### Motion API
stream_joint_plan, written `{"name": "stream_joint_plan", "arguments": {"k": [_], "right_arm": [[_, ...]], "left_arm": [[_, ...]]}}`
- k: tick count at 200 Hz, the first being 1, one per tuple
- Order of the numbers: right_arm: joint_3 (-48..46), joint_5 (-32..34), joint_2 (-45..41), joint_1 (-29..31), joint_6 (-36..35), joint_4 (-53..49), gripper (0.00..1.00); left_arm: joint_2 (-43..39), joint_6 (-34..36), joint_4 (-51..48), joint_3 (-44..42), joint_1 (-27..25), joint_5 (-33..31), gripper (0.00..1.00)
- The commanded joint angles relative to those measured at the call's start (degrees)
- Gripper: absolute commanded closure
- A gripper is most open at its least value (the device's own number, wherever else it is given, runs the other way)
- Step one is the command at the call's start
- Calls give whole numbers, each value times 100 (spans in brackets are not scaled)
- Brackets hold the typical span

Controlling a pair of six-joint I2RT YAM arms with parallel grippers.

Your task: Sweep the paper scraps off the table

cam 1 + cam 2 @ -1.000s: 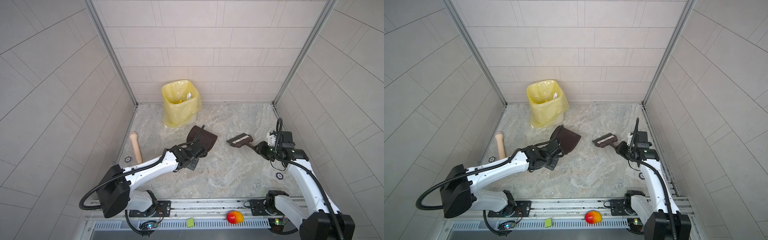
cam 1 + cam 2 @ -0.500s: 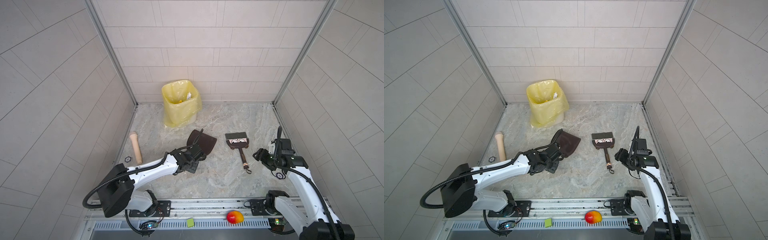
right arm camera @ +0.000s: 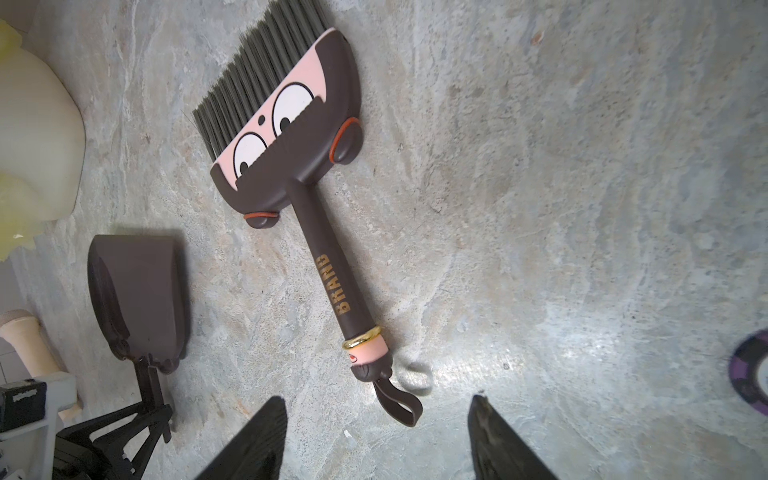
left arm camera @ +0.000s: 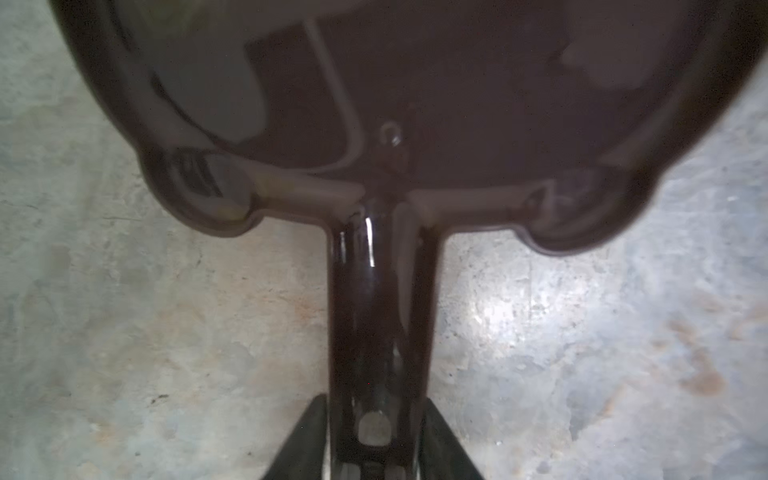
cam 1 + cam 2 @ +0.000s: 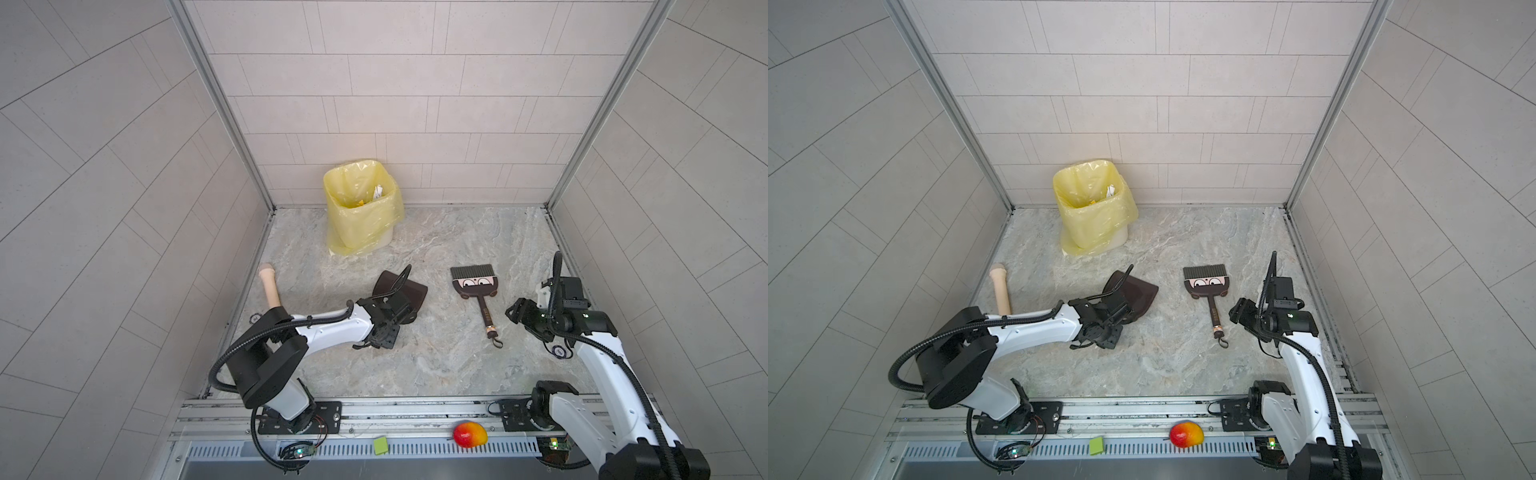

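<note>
Both top views: bright, diffuse light, soft shadows, wide-angle bending at edges. My left wrist view: blurred, dustpan (image 4: 415, 83) out of focus. My right wrist view: sharp, glare on table (image 3: 519, 361).

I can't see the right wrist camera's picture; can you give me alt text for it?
A small brown brush with a cartoon face lies flat on the marble table, just beyond the open, empty right gripper. A brown dustpan is held beside it by the left gripper.
</note>
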Motion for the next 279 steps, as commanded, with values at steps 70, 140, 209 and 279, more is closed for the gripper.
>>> {"name": "stream_joint_plan", "arguments": {"k": [70,140,209,279], "right_arm": [[1061,1034,340,809,-865,272,20],[1480,3407,1706,1592,-2214,1911,12],[-596,4093,2583,1530,-2850,6113,8],[-1282,3693,3154,1293,-3049,8207,2]], "left_arm": [[-1479,56,-467,51,-8,-1317,0],[-3069,1692,641,-533,1167,-2745,0],[-3463,3039,4199,-2195,2943,-2668,0],[-1924,3409,7021,-2719,3782,-2057,0]]}}
